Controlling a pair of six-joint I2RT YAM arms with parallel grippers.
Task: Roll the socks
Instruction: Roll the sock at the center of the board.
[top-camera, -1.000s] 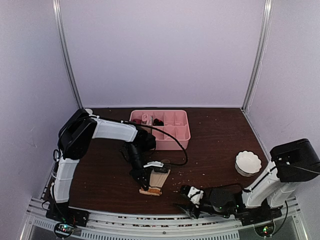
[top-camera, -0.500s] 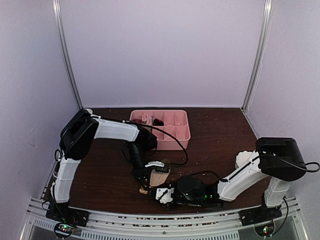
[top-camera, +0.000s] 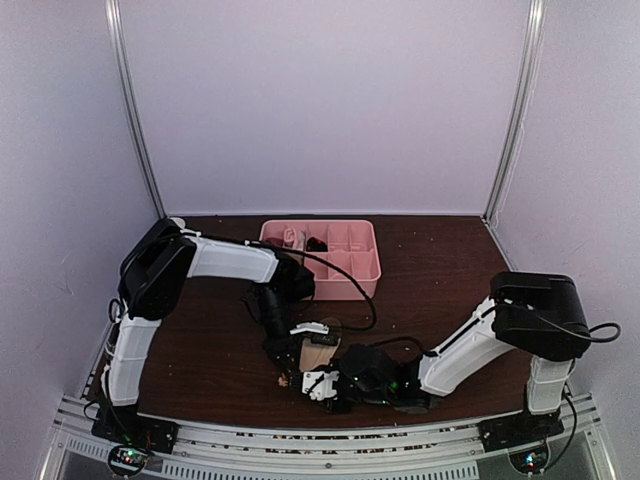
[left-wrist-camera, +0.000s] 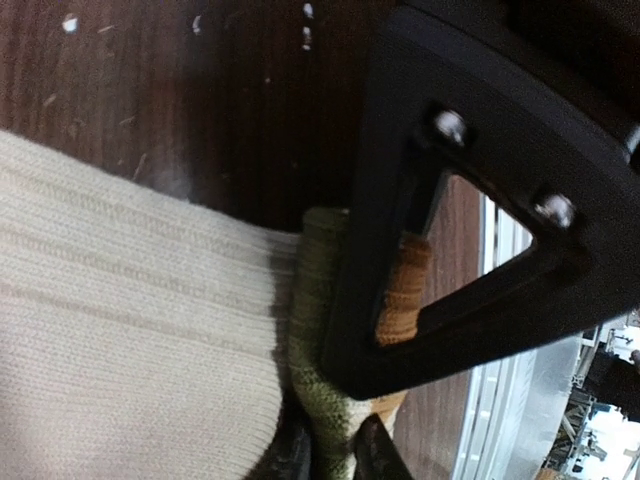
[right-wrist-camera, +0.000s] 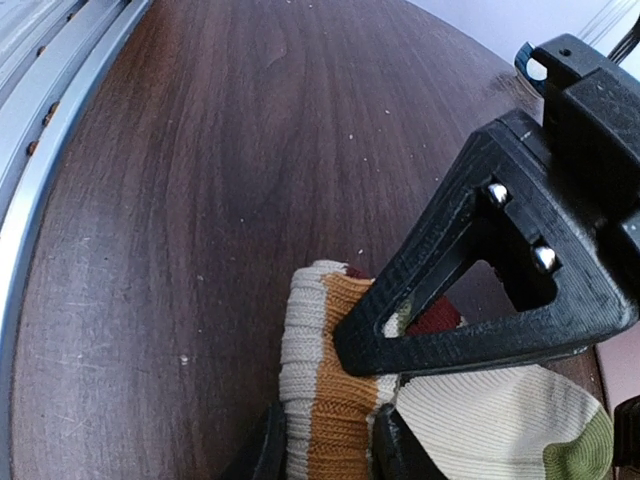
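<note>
Left fingers (left-wrist-camera: 372, 452): slightly open and opening, olive fabric caught in the thin gap between them.
Right fingers (right-wrist-camera: 268, 445): set narrow, one on each side of the striped end; can't tell whether they press it.
Beige sock (top-camera: 320, 351): flat on the table (top-camera: 210, 340), near the front edge and just in front of the pink tray (top-camera: 365, 262). Long axis runs near to far, leaning a little right, with the striped end toward the front.
Left arm: elbow high, forearm dropping steeply, left gripper (top-camera: 287, 362) pointing down onto the sock's left side.
Right arm: stretched low and long across the front of the table, right gripper (top-camera: 316, 385) at the sock's near end, close against the left one.
Since a second ago: the right arm was already reaching along the front, a little short of the sock, and now it's right there; the left arm has hardly budged.
</note>
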